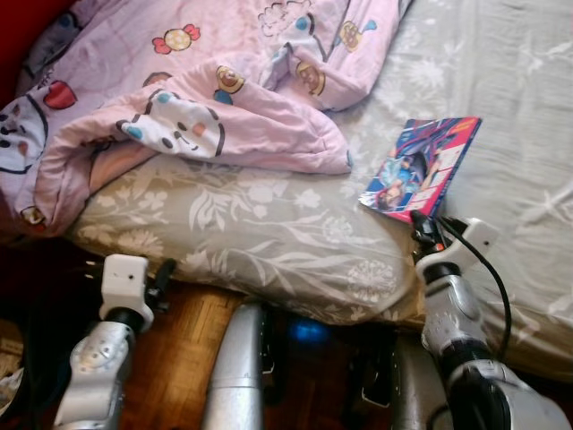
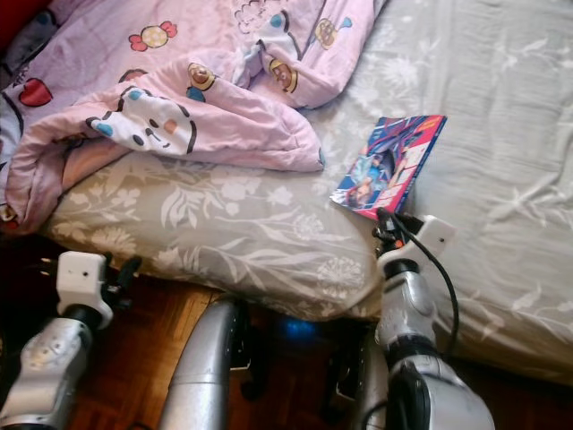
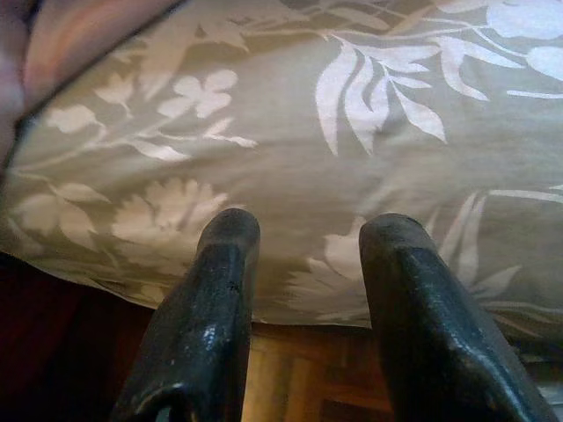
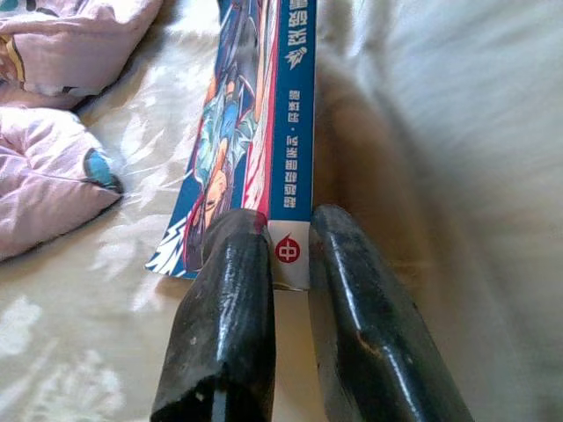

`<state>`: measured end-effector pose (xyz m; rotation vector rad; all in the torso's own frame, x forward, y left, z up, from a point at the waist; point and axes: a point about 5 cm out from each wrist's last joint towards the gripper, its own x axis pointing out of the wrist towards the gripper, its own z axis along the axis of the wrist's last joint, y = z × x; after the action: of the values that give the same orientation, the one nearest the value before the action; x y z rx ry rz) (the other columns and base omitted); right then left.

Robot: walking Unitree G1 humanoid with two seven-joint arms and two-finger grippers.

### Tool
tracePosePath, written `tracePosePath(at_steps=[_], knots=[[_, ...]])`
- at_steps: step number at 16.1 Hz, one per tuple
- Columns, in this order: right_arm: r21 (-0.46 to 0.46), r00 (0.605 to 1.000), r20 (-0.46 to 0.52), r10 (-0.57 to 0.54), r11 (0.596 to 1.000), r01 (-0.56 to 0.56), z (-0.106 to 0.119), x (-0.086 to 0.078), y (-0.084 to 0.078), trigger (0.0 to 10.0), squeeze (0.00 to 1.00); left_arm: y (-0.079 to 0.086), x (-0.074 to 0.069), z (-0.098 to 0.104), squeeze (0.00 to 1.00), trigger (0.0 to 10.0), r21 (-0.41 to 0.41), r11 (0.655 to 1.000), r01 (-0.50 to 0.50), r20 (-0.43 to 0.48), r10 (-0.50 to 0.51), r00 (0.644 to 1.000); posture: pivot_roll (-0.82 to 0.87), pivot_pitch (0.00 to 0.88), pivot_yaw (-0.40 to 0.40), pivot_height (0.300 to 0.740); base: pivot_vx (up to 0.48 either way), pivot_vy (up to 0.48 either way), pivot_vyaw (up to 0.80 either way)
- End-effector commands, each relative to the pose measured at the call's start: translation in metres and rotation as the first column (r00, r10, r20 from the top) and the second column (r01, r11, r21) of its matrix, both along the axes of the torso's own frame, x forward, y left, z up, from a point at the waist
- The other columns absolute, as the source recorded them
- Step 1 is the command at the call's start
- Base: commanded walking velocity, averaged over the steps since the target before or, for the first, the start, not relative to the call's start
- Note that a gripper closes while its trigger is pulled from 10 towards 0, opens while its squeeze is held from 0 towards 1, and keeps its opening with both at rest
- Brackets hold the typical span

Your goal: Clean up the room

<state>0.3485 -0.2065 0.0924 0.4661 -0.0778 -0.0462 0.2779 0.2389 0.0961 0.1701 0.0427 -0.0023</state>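
comic book [image 4: 264,132] spine w/ white Asian-script chars on blue strip, too blurry to read, red round logo w/ one char near spine end, resembling 中, cover title unreadable, no other legible text

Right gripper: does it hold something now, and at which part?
Yes. The right gripper is closed on the comic book at its near spine corner, one finger on each side. The left gripper is open, holding nothing.

A thin comic book [image 1: 423,167] with a bright blue, red and pink cover lies closed on the bed [image 1: 528,107], near its front edge, one corner raised, just beside the bunched pink blanket [image 1: 179,81].
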Motion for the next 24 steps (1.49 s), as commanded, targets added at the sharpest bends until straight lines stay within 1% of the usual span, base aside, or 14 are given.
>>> tracePosePath(at_steps=[1,4,6,8,11,12,13,15,17,19,21,22,23,24], knots=[[-0.095,0.999,0.025,-0.025,0.995,0.028,-0.001,-0.009,-0.009,10.0,0.0,0.001,-0.006,-0.016,0.0,10.0,-0.006,1.0,-0.023,-0.043,0.023,0.999,0.19,0.306,0.044,0.6,0.0,0.0,0.0],[-0.196,0.999,0.033,-0.037,0.98,0.043,-0.002,-0.017,-0.016,10.0,0.0,-0.004,0.003,-0.021,0.0,10.0,-0.038,0.999,-0.037,-0.034,0.036,0.999,0.15,0.233,0.021,0.6,0.0,0.0,0.0],[-0.271,0.998,0.008,-0.063,0.96,0.063,-0.006,-0.022,-0.018,10.0,0.0,-0.01,0.011,-0.023,0.0,10.0,-0.059,0.998,-0.038,-0.028,0.036,0.999,0.13,0.192,0.016,0.6,0.0,0.0,0.0],[-0.272,0.995,-0.002,-0.096,0.958,0.092,-0.012,-0.03,-0.022,10.0,0.0,-0.013,0.015,-0.024,0.0,10.0,-0.073,0.996,-0.045,-0.015,0.044,0.999,0.12,0.161,0.012,0.615,0.0,0.0,0.0],[-0.303,0.994,-0.034,-0.108,0.949,0.093,-0.02,-0.036,-0.024,10.0,0.0,-0.013,0.017,-0.034,0.0,10.0,-0.079,0.995,-0.055,-0.04,0.052,0.998,0.1,0.125,0.011,0.65,0.0,0.0,0.0],[-0.32,0.991,-0.066,-0.116,0.943,0.089,-0.027,-0.04,-0.025,10.0,0.0,-0.013,0.018,-0.04,0.0,10.0,-0.082,0.994,-0.068,-0.069,0.063,0.996,0.09,0.113,0.011,0.66,0.0,0.0,0.0],[-0.313,0.984,-0.113,-0.137,0.945,0.095,-0.036,-0.045,-0.029,10.0,0.0,-0.012,0.019,-0.046,0.0,10.0,-0.086,0.993,-0.079,-0.098,0.07,0.993,0.09,0.097,0.012,0.675,0.0,0.0,0.0],[-0.323,0.976,-0.164,-0.146,0.942,0.087,-0.047,-0.051,-0.031,10.0,0.0,-0.012,0.019,-0.052,0.0,10.0,-0.088,0.993,-0.084,-0.126,0.072,0.989,0.08,0.079,0.009,0.695,0.0,0.0,0.0],[-0.323,0.958,-0.231,-0.17,0.942,0.089,-0.06,-0.06,-0.037,10.0,0.0,-0.009,0.019,-0.058,0.0,10.0,-0.093,0.99,-0.104,-0.155,0.089,0.984,0.09,0.065,0.007,0.72,0.0,0.0,0.0],[-0.321,0.94,-0.291,-0.177,0.944,0.078,-0.072,-0.068,-0.039,10.0,0.0,-0.005,0.016,-0.065,0.0,10.0,-0.086,0.989,-0.122,-0.192,0.104,0.976,0.09,0.049,0.006,0.74,0.0,0.0,0.0],[-0.325,0.914,-0.363,-0.183,0.944,0.06,-0.085,-0.077,-0.04,10.0,0.0,-0.002,0.008,-0.078,0.0,10.0,-0.082,0.986,-0.142,-0.262,0.116,0.958,0.09,0.017,0.015,0.74,0.0,0.0,0.0],[-0.333,0.878,-0.431,-0.209,0.941,0.061,-0.095,-0.085,-0.044,10.0,0.0,-0.001,-0.001,-0.093,0.0,10.0,-0.058,0.987,-0.149,-0.352,0.12,0.928,0.09,0.0,0.022,0.74,0.0,0.0,0.0],[-0.329,0.866,-0.448,-0.224,0.942,0.073,-0.097,-0.087,-0.047,10.0,0.0,-0.001,-0.006,-0.1,0.0,10.0,-0.049,0.987,-0.154,-0.397,0.122,0.91,0.09,0.0,0.022,0.74,0.0,0.0,0.0],[-0.329,0.866,-0.447,-0.223,0.941,0.073,-0.097,-0.086,-0.046,10.0,0.0,-0.001,-0.009,-0.104,0.0,10.0,-0.044,0.987,-0.155,-0.415,0.123,0.901,0.09,0.0,0.021,0.74,0.0,0.0,0.0]])
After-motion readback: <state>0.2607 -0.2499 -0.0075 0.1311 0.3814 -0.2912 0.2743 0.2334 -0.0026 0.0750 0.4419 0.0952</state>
